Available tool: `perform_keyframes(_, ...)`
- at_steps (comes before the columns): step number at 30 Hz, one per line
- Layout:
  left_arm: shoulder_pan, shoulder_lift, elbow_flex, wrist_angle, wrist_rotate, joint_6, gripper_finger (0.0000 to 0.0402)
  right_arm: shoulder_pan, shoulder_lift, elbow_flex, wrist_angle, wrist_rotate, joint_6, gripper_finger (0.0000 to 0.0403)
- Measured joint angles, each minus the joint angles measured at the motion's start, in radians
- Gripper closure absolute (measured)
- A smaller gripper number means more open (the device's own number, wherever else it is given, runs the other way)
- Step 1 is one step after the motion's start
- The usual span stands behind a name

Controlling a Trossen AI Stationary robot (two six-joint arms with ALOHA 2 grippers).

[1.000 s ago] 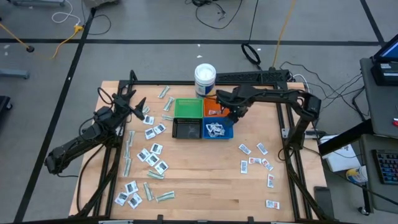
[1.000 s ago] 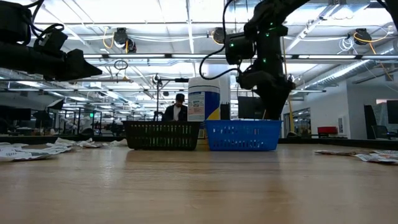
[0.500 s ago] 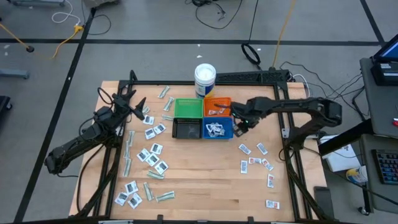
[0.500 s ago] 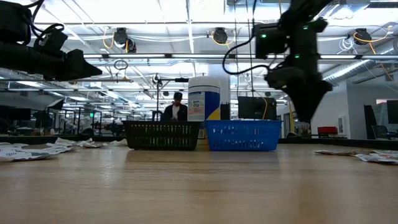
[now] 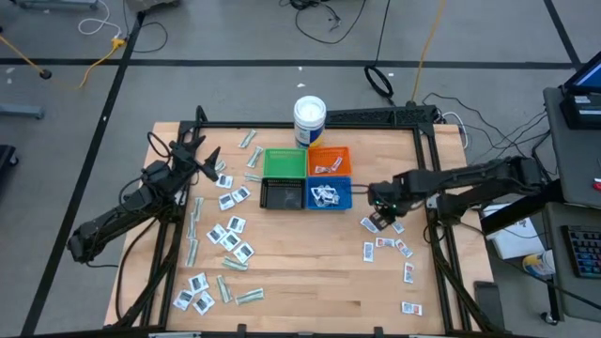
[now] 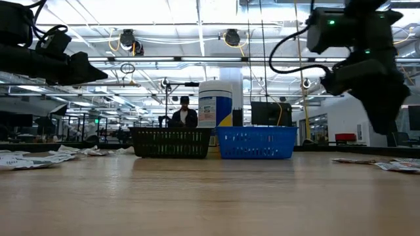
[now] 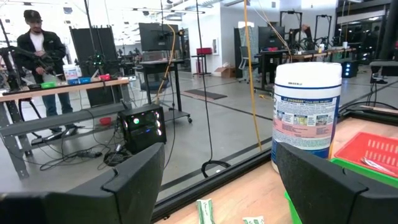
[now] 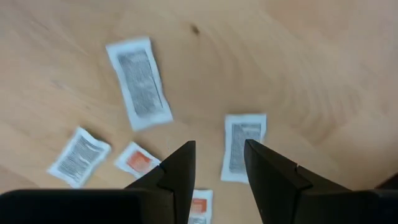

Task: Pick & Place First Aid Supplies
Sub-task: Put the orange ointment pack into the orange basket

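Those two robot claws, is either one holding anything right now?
No. The right gripper hangs open and empty above white packets on the table; the left gripper waits open and empty at the table's left.

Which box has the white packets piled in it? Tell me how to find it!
Find the tall white tub at the table's far edge. Four small bins sit in a square just in front of it. The blue bin is the one holding white packets, beside the black bin.

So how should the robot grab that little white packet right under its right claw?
Probably straight down from above, pinching the white packet across its narrow width. It lies flat on the table with bare wood round it, and the right gripper hangs open above it.
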Motion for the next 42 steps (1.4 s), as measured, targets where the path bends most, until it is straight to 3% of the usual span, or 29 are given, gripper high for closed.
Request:
perform_keyframes(8, 0.000, 0.000, 0.000, 0.000, 0.000, 0.000, 0.0094, 0.080, -0.007, -0.107, 0.021, 0.002, 0.053, 0.0273)
perform_keyframes(22, 0.000, 0.000, 0.000, 0.000, 0.000, 0.000, 0.0094, 0.088, -0.008, -0.218, 0.110, -0.053, -0.009, 0.0275)
perform_keyframes(25, 0.000, 0.000, 0.000, 0.000, 0.000, 0.000, 0.0094, 0.088, -0.008, -0.218, 0.111, -0.056, -0.008, 0.0299)
perform_keyframes(31, 0.000, 0.000, 0.000, 0.000, 0.000, 0.000, 0.0094, 0.088, -0.007, -0.220, 0.126, -0.058, -0.020, 0.0393)
perform_keyframes(42, 0.000, 0.000, 0.000, 0.000, 0.000, 0.000, 0.0094, 0.054, -0.005, -0.143, 0.051, -0.050, -0.168, 0.0401)
